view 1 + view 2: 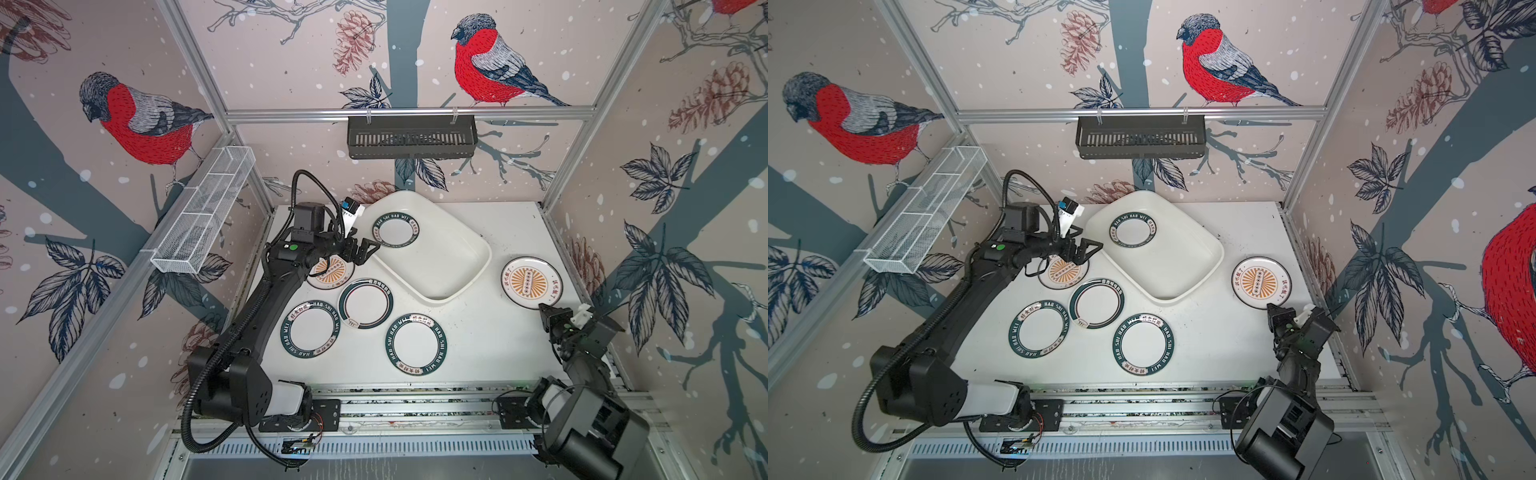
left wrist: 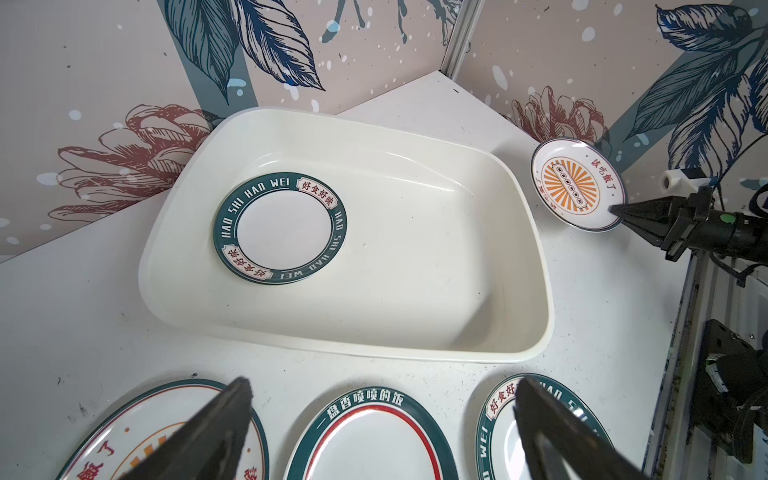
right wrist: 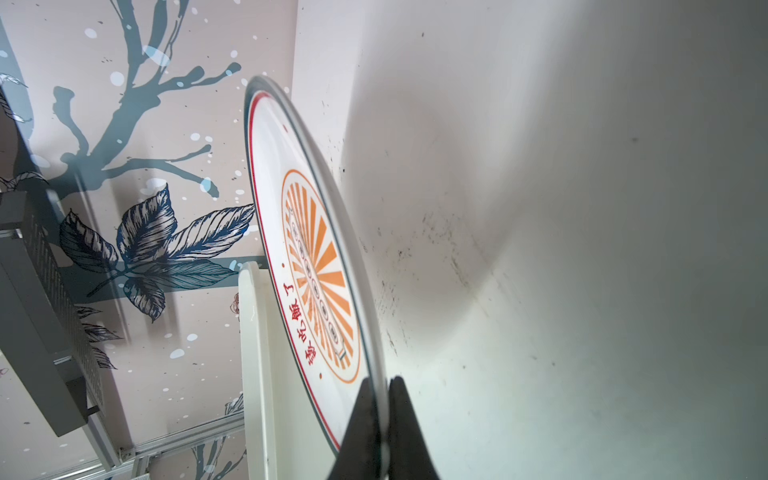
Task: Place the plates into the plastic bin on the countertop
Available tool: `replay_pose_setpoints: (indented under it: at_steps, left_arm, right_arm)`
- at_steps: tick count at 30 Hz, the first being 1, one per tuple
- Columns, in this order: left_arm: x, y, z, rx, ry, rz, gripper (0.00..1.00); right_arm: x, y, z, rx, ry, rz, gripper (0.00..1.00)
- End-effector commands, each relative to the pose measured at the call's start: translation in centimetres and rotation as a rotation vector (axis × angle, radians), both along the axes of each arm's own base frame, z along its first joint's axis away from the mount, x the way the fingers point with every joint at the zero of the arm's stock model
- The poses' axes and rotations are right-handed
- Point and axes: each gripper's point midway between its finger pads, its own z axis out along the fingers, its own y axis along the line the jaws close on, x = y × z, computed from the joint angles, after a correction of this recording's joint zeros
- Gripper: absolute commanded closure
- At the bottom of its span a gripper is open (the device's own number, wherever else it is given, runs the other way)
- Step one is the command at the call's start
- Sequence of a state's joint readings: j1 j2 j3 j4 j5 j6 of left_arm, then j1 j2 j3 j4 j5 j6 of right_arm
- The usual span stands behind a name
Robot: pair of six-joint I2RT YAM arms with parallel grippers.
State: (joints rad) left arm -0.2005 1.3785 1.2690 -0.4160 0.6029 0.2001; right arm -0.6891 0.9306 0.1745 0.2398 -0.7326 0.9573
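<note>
I'm pinching the stiff, slick-looking sunburst plate (image 3: 316, 270) by its thin rim, right gripper (image 3: 384, 382) clamped, left gripper (image 1: 365, 250) gaping empty.

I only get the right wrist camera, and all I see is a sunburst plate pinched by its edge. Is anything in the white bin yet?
Observer: Yes. One teal-rimmed plate lies flat in the plastic bin, toward its far left corner.
Child: How many plates are outside the bin?
Observer: Besides the held sunburst plate, four lie on the countertop, left of the bin or in front of it: a second sunburst plate and three teal-rimmed ones.
Child: What's the other arm doing?
Observer: The left gripper is open and holds nothing. It sits at the bin's left rim, next to the second sunburst plate.
</note>
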Motion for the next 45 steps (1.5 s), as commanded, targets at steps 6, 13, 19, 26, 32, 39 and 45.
replay_pose_setpoints:
  at_steps: [6,13,19,26,32,39,45]
  left_arm:
    - [-0.1,-0.4,0.3,-0.008,0.003,-0.021,0.02]
    - [-0.1,-0.3,0.2,-0.009,0.008,-0.019,0.02]
    - [-0.1,-0.4,0.2,-0.009,0.007,-0.020,0.02]
    - [-0.1,-0.5,0.5,-0.019,0.004,-0.022,0.02]
    - [-0.1,-0.6,0.7,-0.024,0.003,-0.021,0.02]
    - [-0.1,-0.5,0.8,-0.022,0.001,-0.016,0.02]
    - [-0.2,-0.4,1.0,-0.020,-0.005,-0.012,0.02]
  right_arm:
    - [-0.4,-0.2,1.6,-0.013,-0.027,0.020,0.97]
    - [0.0,-0.5,3.7,-0.047,-0.056,0.030,0.97]
    - [0.4,-0.5,5.6,-0.064,-0.090,0.042,0.97]
    - [1.8,-0.1,8.3,-0.122,-0.113,0.081,0.97]
    - [4.1,1.7,10.8,-0.163,-0.132,0.143,0.97]
    - [7.1,4.8,13.1,-0.171,-0.172,0.214,0.97]
    - [9.5,8.3,14.6,-0.173,-0.204,0.278,0.97]
